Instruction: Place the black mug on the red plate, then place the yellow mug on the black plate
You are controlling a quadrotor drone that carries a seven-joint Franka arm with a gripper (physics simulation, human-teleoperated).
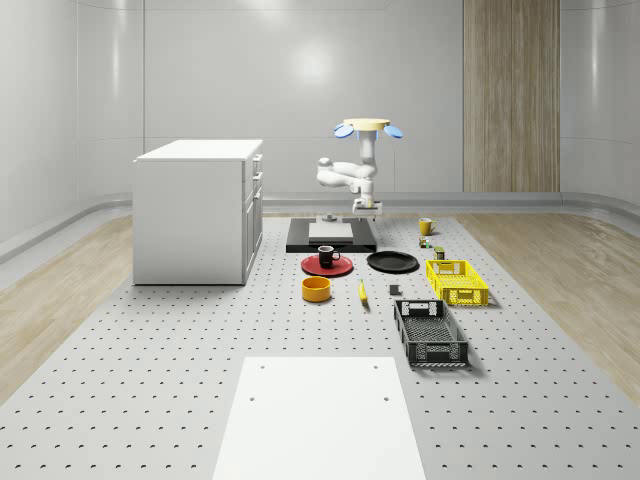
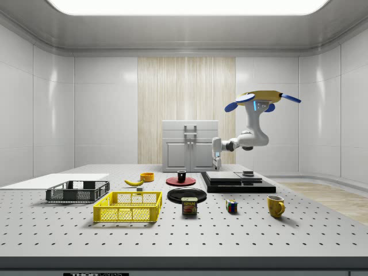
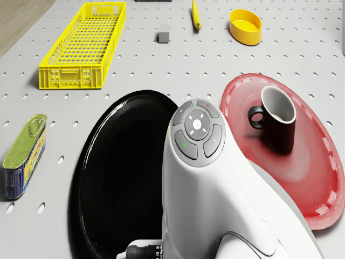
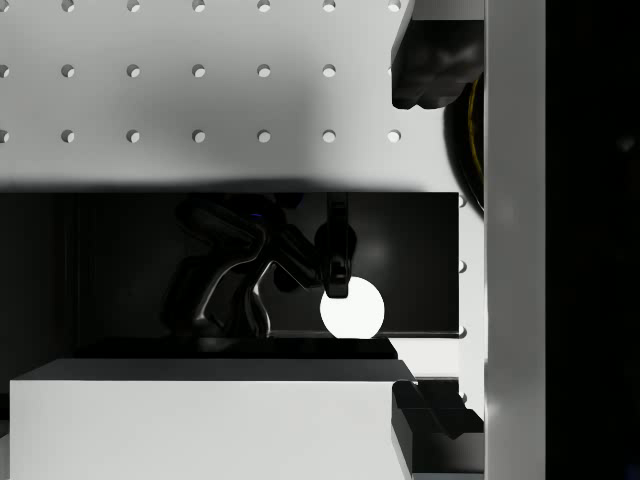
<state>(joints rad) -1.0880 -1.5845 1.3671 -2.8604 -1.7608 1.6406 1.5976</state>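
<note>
Two mugs, two plates and two crates lay on the perforated desk (image 1: 150, 350), and we counted them from the whole-scene view's left. One white cabinet (image 1: 198, 210) came first, then one yellow bowl (image 1: 317, 289). Just behind the bowl sat the red plate (image 1: 312, 267), and the black mug (image 1: 327, 255) stood upright on it. One banana (image 1: 362, 291) lay to the right of the bowl. Behind the red plate was one dark slab (image 1: 330, 243). The drone (image 1: 368, 128) hovered over its right part with the arm folded down. The pincer (image 1: 366, 207) hung above the slab's right edge. In the wrist view its fingers (image 4: 432, 70) were spread wide with nothing between them. The black plate (image 1: 392, 262) lay bare beside the red one. Further right, the black crate (image 1: 430, 333) lay nearest the camera and the yellow crate (image 1: 457, 281) behind it. The yellow mug (image 1: 426, 226) stood on the desk, farther back still and apart from the black plate. In the side view we also saw one can (image 2: 189, 206) and one coloured cube (image 2: 231, 206).
</note>
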